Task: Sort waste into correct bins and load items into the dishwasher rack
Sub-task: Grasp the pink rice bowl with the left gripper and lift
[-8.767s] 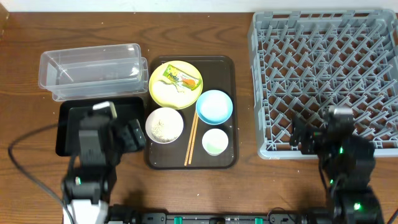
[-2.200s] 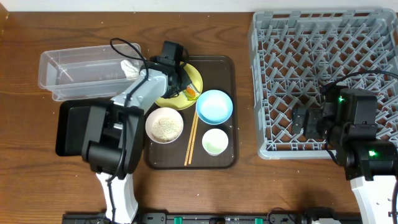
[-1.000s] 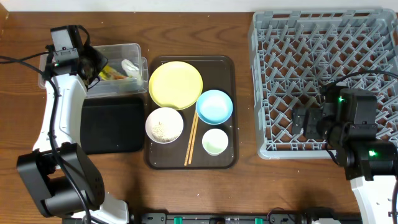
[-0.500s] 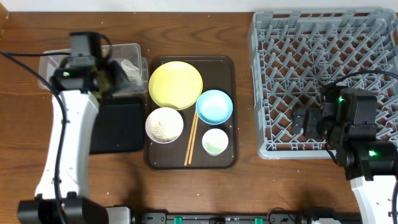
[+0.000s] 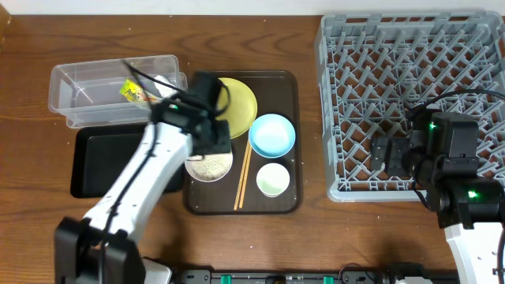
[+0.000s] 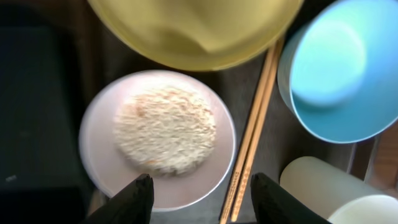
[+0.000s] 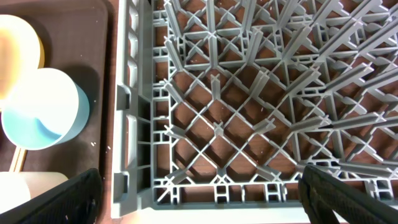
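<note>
My left gripper point(image 6: 198, 194) is open and empty, above the far rim of the pinkish bowl point(image 6: 158, 138) that holds rice grains point(image 6: 165, 129); overhead it point(image 5: 210, 136) hides part of that bowl point(image 5: 208, 164). Wooden chopsticks point(image 6: 250, 146) lie right of the bowl. The yellow plate point(image 5: 239, 103), blue bowl point(image 5: 272, 134) and whitish cup point(image 5: 273, 179) sit on the brown tray. The green-and-orange wrapper point(image 5: 132, 91) lies in the clear tub point(image 5: 79, 95); a white scrap point(image 5: 164, 82) shows at the tub's right end. My right gripper point(image 7: 199, 193) is open over the grey rack point(image 5: 410, 87) front edge.
The black shallow tray point(image 5: 99, 162) lies in front of the clear tub. The dark brown serving tray point(image 5: 286, 201) holds the dishes. The rack's upright pegs point(image 7: 249, 93) stand under my right gripper. My left arm point(image 5: 134, 197) crosses the black tray.
My left gripper has moved from the clear tub, where the wrapper now lies, right and forward to above the rice bowl. The right arm has not moved.
</note>
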`<state>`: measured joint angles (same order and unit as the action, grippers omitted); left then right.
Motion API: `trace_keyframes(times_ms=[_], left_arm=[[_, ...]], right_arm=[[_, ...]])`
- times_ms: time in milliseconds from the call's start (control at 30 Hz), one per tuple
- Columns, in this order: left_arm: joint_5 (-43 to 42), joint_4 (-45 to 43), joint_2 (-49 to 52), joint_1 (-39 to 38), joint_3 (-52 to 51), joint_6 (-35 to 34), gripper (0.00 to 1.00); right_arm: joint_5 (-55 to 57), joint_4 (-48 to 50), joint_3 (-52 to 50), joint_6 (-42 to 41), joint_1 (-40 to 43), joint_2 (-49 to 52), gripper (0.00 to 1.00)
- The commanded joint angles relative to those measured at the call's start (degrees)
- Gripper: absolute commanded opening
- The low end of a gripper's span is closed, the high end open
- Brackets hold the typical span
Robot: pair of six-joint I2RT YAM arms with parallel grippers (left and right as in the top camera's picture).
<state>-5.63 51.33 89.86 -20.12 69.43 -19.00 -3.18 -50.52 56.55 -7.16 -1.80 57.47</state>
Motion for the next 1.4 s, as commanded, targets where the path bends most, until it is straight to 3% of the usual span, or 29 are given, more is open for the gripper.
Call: trace_keyframes(times_ms=[0, 433, 567, 767, 867, 1100, 1367], left_arm=[[0.26, -1.81, 2.54, -2.54, -1.79, 0.74, 0.53], [0.31, -5.40, 14.88, -6.69, -1.92, 0.76, 0.47], [0.28, -5.66, 15.82, -6.71, -1.92, 0.74, 0.25], [0.26, -5.57, 15.82, -6.71, -1.92, 0.74, 0.19], [0.26, -5.29, 15.82, -6.71, -1.92, 0.74, 0.07], [0.28, -4.13, 13.49, -6.71, -1.55, 0.76, 0.06], [0.28, -1.01, 3.85, -5.99, 0.42, 1.29, 0.06]], right_arm=[[-0.28, -0.17, 0.59, 0.52, -0.81, -0.13, 0.99], [-0.28, -0.74, 0.59, 0.55, -0.81, -0.13, 0.99], [-0.28, -0.74, 0.59, 0.55, -0.81, -0.13, 0.99], [-0.28, -0.76, 0.59, 0.55, -0.81, -0.13, 0.99], [-0.28, -0.74, 0.59, 0.55, -0.81, -0.13, 0.99], [-0.26, -0.92, 0.59, 0.55, -0.81, -0.13, 0.99], [-0.26, -1.16, 0.59, 0.55, -0.81, -0.13, 0.99]])
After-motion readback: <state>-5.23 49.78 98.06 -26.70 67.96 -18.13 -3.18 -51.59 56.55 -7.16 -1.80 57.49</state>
